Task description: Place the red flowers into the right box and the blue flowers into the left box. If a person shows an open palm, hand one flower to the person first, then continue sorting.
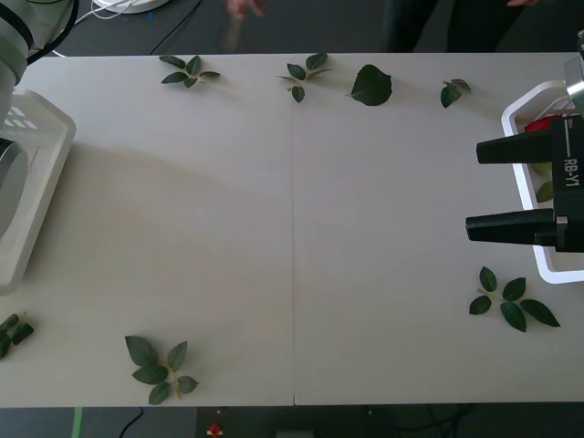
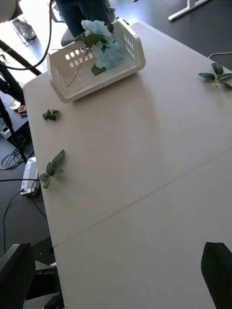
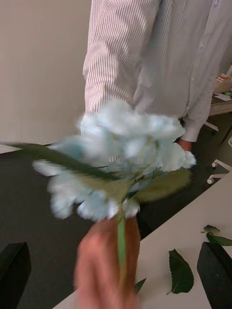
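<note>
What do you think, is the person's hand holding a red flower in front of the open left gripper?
Not quite: the flower is pale blue, not red. The left wrist view shows the person's hand holding the blue flower by its stem in front of the open left gripper. The right gripper hangs open at the right box.

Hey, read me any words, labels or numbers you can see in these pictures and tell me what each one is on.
"RB-Y1": on the right hand, printed sideways on its black body, above the right box.
No other readable text in the front or wrist views.
</note>
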